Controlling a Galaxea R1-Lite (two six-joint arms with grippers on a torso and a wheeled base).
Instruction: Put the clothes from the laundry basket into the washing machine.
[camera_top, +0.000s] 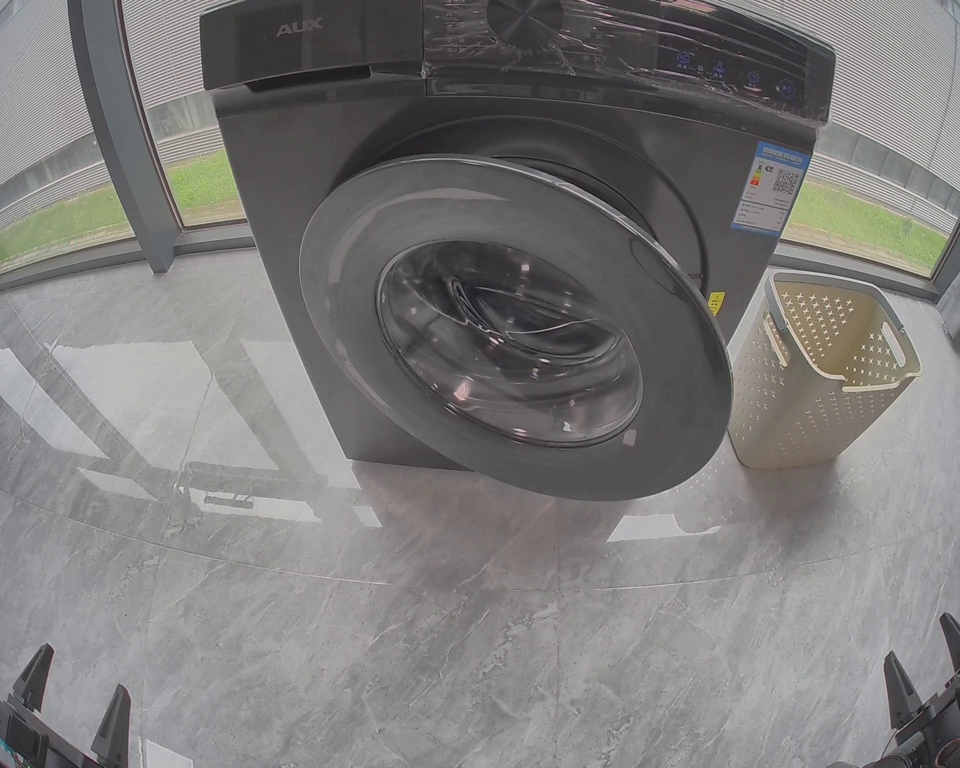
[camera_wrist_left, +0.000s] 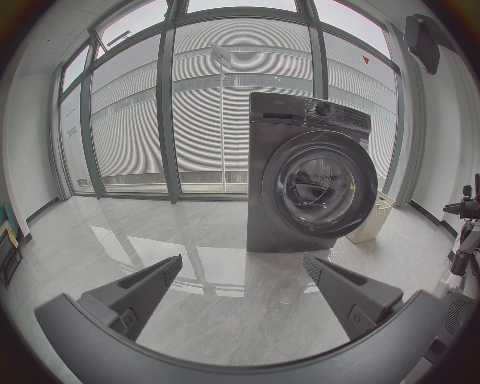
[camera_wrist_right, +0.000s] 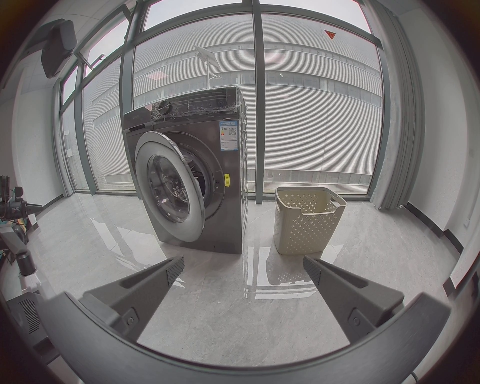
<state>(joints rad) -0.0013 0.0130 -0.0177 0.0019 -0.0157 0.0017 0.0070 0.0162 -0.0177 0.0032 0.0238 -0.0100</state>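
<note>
We hold both grippers low over the grey floor, well apart from the washer. Our left gripper has its fingers spread wide with nothing between them, and so does our right gripper. The washer stands before the windows, its round door swung part-way open. The cream basket stands upright just beside the washer, to our right. Its bottom is hidden, so we cannot tell whether clothes lie in it.
</note>
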